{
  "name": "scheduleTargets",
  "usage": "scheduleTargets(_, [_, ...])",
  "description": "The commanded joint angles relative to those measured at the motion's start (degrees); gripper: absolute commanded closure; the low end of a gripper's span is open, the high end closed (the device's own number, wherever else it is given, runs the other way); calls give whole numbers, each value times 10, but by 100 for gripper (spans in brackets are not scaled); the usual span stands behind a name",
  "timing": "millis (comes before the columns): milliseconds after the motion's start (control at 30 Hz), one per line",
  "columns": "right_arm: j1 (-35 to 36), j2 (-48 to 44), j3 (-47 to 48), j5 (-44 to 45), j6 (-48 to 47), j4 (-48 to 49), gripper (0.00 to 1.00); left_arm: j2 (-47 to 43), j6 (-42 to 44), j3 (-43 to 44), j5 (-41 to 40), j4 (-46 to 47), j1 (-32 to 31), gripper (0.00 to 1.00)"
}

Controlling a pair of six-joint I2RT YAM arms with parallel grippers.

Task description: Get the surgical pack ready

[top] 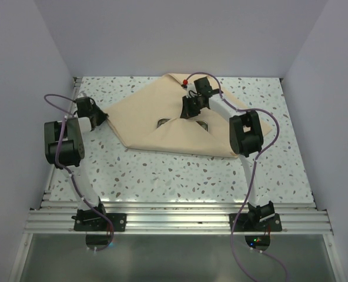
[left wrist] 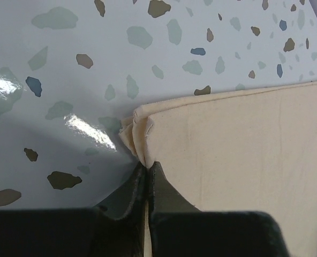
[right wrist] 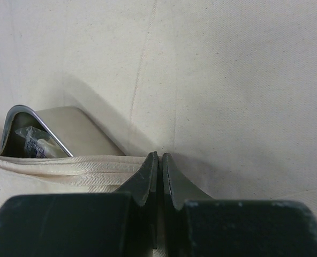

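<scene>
The cloth point(top: 140, 117) lies partly folded at the far side of the counter point(top: 162, 176), and the tray point(right wrist: 14, 127) peeks from under a flap. The left end effector point(left wrist: 146, 165) pinches the cloth's left corner. The right end effector point(right wrist: 159, 156) is closed, its tips on the cloth beside the tray.

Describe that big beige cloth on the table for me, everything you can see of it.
The cloth is a large, plain tan-beige woven sheet with stitched hems, lying toward the far side of the speckled table. Its near flap is folded inward over a steel tray, which peeks out through gaps near the middle. The left gripper is shut on its bunched left corner. The right gripper, also shut, has its tips against the cloth near the centre, beside a hemmed flap edge.
</scene>
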Motion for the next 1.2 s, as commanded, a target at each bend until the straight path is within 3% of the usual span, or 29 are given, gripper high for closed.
scheduleTargets(0, [9,30,-15,2,-13,-60,100,-8,44,9,-67,-18,-15,100])
scheduleTargets(300, [9,33,-13,6,-11,-66,100,-100,122,17,-257,-60,-129,100])
scheduleTargets(533, [10,38,-11,3,-6,-64,100,-152,156,24,-344,-80,-211,100])
scheduleTargets(833, [10,47,-4,1,-4,-72,100,-166,140,63,-380,-112,-340,100])
scheduleTargets(1167, [9,68,11,-19,2,-76,100,-139,72,142,-325,-132,-434,100])
